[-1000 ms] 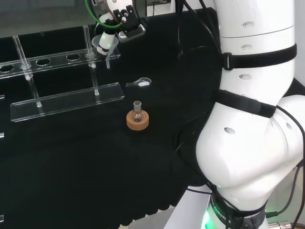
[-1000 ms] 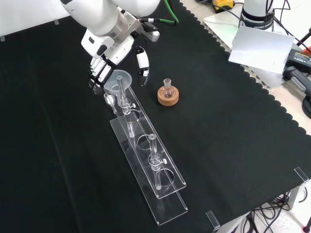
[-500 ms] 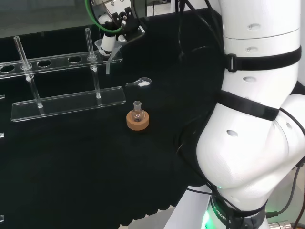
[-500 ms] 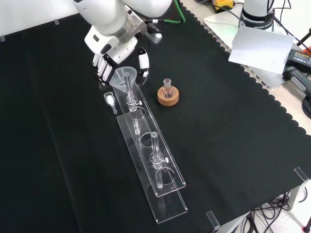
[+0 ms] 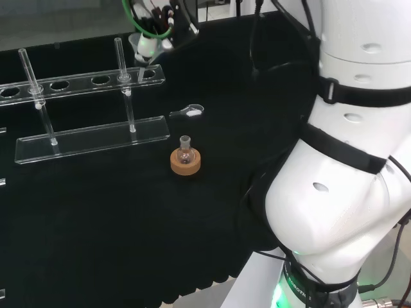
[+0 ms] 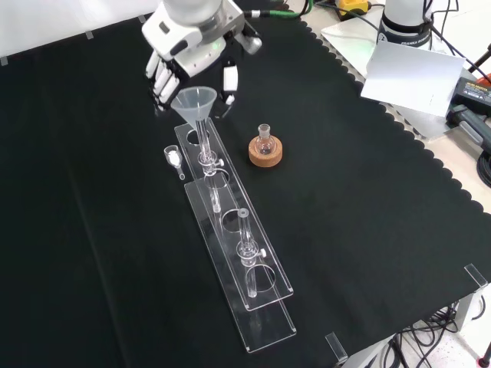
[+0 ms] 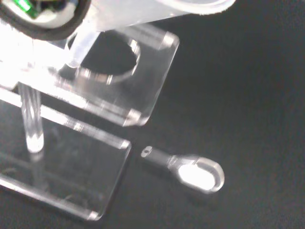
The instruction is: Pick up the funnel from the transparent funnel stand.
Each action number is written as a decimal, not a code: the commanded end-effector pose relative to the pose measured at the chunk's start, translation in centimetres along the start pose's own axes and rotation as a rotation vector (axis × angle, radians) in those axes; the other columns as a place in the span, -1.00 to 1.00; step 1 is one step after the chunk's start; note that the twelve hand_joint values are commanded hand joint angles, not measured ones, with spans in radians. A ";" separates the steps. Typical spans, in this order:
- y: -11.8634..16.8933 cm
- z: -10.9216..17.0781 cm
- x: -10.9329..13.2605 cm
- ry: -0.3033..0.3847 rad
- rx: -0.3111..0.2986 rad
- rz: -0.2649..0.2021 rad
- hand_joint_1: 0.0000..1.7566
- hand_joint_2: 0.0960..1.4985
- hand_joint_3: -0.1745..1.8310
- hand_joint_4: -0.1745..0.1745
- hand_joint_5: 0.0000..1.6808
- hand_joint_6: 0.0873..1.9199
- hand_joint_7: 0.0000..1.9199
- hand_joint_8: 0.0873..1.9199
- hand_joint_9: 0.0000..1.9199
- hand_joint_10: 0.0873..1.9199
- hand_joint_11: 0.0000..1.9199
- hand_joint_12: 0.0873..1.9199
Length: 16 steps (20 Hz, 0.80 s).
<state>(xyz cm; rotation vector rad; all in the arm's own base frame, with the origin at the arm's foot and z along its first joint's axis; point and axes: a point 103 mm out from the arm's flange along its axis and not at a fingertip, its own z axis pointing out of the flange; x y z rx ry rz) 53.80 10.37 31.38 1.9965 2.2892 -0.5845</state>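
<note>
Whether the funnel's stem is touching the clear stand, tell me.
Cannot tell. In the wrist view the funnel stem's tip overlaps the rim of the stand end hole, showing neither gap nor contact; the front view lines it up with a post.

Clear funnel [image 6: 193, 102], black cloth [image 6: 345, 192]

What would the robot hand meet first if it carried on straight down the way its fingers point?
Probably the end of the transparent funnel stand, its top shelf with the end hole. The robot hand holds the funnel with the stem just above that hole. Depth is unclear, so it might meet the black cloth beside it.
</note>
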 end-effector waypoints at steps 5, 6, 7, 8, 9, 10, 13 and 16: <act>-5.2 -5.4 -0.9 -0.116 -0.062 0.057 -0.01 -0.18 -0.24 0.00 -0.08 -0.34 -0.26 -0.38 -0.01 -0.63 -0.25 0.25; -5.8 -5.7 -0.9 -0.124 -0.061 0.063 -0.01 -0.18 -0.24 0.01 -0.08 -0.33 -0.26 -0.38 -0.01 -0.63 -0.25 0.25; -6.4 -5.8 -0.8 -0.130 -0.059 0.069 -0.01 -0.18 -0.24 0.01 -0.08 -0.33 -0.26 -0.38 0.00 -0.63 -0.25 0.25; -7.0 -6.0 -0.6 -0.137 -0.057 0.075 -0.01 -0.18 -0.24 0.02 -0.08 -0.33 -0.26 -0.38 0.00 -0.63 -0.25 0.25; -7.6 -6.1 -0.5 -0.143 -0.056 0.081 -0.01 -0.18 -0.23 0.03 -0.08 -0.33 -0.25 -0.38 0.00 -0.63 -0.25 0.25; -8.2 -6.2 -0.4 -0.148 -0.054 0.087 -0.01 -0.18 -0.23 0.04 -0.08 -0.32 -0.25 -0.38 0.00 -0.63 -0.25 0.25; -9.8 -6.4 0.0 -0.168 -0.055 0.103 -0.01 -0.19 -0.23 0.04 -0.07 -0.32 -0.25 -0.38 0.00 -0.63 -0.25 0.25; -11.2 -6.3 0.4 -0.187 -0.043 0.120 -0.01 -0.19 -0.23 0.05 -0.07 -0.31 -0.25 -0.38 0.01 -0.63 -0.25 0.25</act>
